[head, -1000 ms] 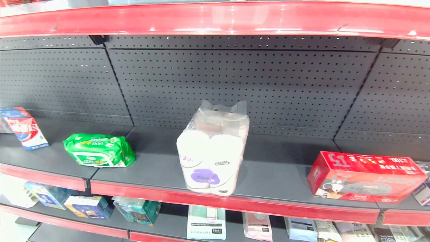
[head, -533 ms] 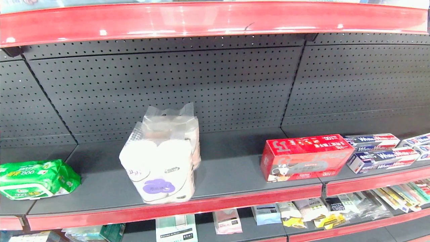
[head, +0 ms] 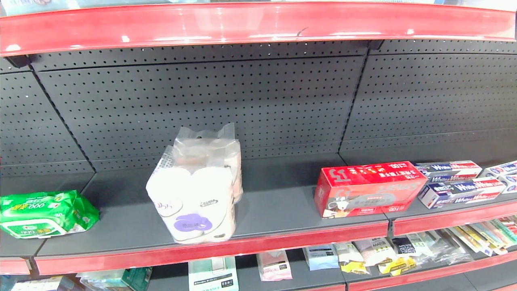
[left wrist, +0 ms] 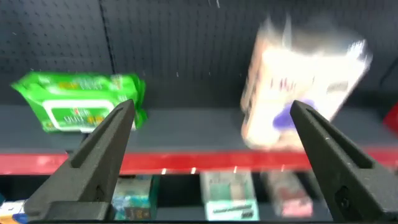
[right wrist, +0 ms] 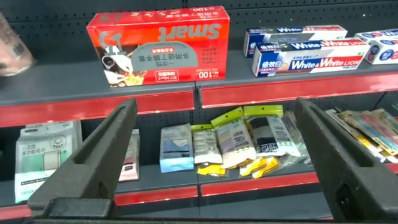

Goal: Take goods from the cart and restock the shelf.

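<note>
A clear-wrapped pack of white toilet rolls (head: 198, 190) stands near the front edge of the dark grey shelf (head: 278, 210). A green wipes pack (head: 44, 213) lies to its left, a red box (head: 367, 188) to its right. My left gripper (left wrist: 211, 124) is open and holds nothing, facing the shelf front between the green wipes pack (left wrist: 78, 102) and the toilet rolls (left wrist: 298, 90). My right gripper (right wrist: 214, 124) is open and holds nothing, in front of the red box (right wrist: 158, 46) and the shelf below it.
White and blue boxes (head: 460, 182) lie at the shelf's right end. The lower shelf (right wrist: 249, 180) holds several small packets. A red-edged shelf (head: 258, 22) overhangs above. Bare shelf surface lies between the toilet rolls and the red box.
The head camera has swung to the right, so the shelf goods sit further left in view. The goods themselves have not moved.
</note>
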`<state>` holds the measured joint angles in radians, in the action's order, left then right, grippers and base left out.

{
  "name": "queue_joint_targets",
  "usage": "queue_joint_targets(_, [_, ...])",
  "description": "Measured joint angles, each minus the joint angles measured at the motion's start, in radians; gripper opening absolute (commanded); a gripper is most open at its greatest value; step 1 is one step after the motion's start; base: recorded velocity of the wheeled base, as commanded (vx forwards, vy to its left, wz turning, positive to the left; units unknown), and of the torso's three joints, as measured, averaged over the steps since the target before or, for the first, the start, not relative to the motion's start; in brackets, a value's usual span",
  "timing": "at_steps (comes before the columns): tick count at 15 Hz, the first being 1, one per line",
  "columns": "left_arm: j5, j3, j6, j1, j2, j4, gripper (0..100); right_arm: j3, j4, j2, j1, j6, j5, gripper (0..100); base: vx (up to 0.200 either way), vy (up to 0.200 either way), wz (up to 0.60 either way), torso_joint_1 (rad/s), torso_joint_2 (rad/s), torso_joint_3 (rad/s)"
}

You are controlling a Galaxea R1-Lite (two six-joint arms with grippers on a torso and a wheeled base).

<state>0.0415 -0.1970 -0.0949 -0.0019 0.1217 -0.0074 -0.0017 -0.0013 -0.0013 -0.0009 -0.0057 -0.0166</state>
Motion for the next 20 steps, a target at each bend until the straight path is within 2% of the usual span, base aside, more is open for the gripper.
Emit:
queue_joint_targets(2, [0.043, -0.123, -0.032, 0.003, 0.190, 0.011, 100, 0.000, 0.000, 0.000, -0.001, 0.000, 0.000, 100, 0.000, 0.000, 0.00, 0.000, 0.00, 0.000])
queue_joint_targets(3, [0.067, -0.175, -0.035, 0.015, 0.309, 0.024, 100, 0.000, 0.000, 0.000, -0.001, 0.000, 0.000, 100, 0.000, 0.000, 0.00, 0.000, 0.00, 0.000])
queue_joint_targets(6, [0.116, -0.275, -0.022, 0.087, 0.637, 0.042, 100, 0.000, 0.000, 0.000, -0.001, 0.000, 0.000, 100, 0.000, 0.000, 0.00, 0.000, 0.00, 0.000])
queue_joint_targets(8, [0.128, -0.308, -0.014, 0.136, 0.806, 0.048, 100, 0.000, 0.000, 0.000, 0.000, 0.000, 0.000, 100, 0.000, 0.000, 0.00, 0.000, 0.00, 0.000])
queue_joint_targets(10, [0.131, -0.312, -0.010, 0.164, 0.931, 0.050, 100, 0.000, 0.000, 0.000, -0.001, 0.000, 0.000, 100, 0.000, 0.000, 0.00, 0.000, 0.00, 0.000])
queue_joint_targets(13, [0.107, -0.278, -0.008, 0.172, 1.037, 0.044, 100, 0.000, 0.000, 0.000, -0.001, 0.000, 0.000, 100, 0.000, 0.000, 0.00, 0.000, 0.00, 0.000])
queue_joint_targets(16, [0.048, -0.267, -0.009, 0.171, 1.137, -0.027, 100, 0.000, 0.000, 0.000, -0.001, 0.000, 0.000, 100, 0.000, 0.000, 0.00, 0.000, 0.00, 0.000])
queue_joint_targets(20, [0.041, -0.279, -0.015, 0.144, 1.283, -0.118, 100, 0.000, 0.000, 0.000, -0.001, 0.000, 0.000, 100, 0.000, 0.000, 0.00, 0.000, 0.00, 0.000])
